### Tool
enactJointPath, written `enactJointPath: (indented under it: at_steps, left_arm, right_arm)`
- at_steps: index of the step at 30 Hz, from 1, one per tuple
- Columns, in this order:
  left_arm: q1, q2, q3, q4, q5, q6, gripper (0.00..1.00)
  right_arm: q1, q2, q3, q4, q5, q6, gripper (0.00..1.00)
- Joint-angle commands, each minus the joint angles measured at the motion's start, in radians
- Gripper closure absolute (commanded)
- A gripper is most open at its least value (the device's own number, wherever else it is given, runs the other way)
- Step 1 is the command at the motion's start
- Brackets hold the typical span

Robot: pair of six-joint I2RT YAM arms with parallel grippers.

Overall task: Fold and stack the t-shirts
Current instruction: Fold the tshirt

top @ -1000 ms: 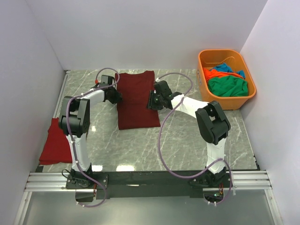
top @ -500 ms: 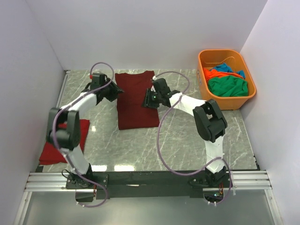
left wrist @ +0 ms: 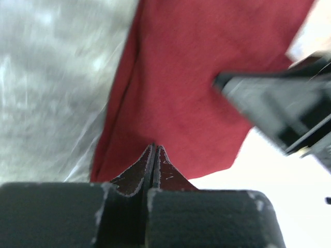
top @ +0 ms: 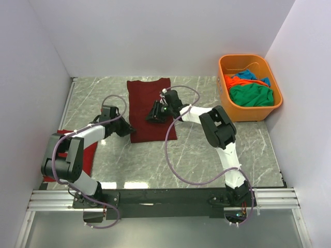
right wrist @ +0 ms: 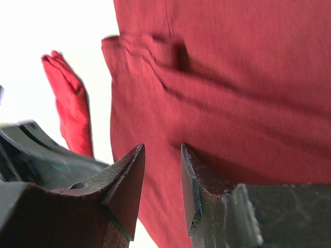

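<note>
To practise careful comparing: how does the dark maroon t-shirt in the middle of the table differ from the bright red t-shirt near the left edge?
The maroon t-shirt is darker, the red t-shirt brighter. The maroon t-shirt lies mid-table as a long strip, mostly in view; the red t-shirt sits by the left edge, partly hidden behind the left arm. Both lie on the table.

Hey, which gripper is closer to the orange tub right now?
Right. The right gripper is over the middle of the maroon shirt, left of the orange tub. The left gripper is farther away, at that shirt's near left corner.
</note>
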Motion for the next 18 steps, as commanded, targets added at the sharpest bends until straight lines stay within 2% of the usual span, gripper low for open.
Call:
enactJointPath:
  at_steps: [1,7,11,18]
  left_arm:
    - [-0.039,0.001,-0.01,-0.004,-0.066,-0.016,0.99]
    - [-0.058,0.073,-0.02,-0.14,-0.186,-0.061,0.99]
    - [-0.061,0.061,-0.033,-0.185,-0.258,-0.073,0.99]
    - [-0.061,0.064,-0.054,-0.194,-0.249,-0.062,0.99]
  right_arm:
    - [-0.004,0.029,0.08,0.072,-0.029,0.055,0.59]
    - [-0.015,0.049,0.074,0.062,0.031,0.115,0.62]
    - [-0.037,0.038,0.029,0.092,0.08,0.162,0.62]
    - [-0.075,0.031,0.0,0.088,0.108,0.178,0.63]
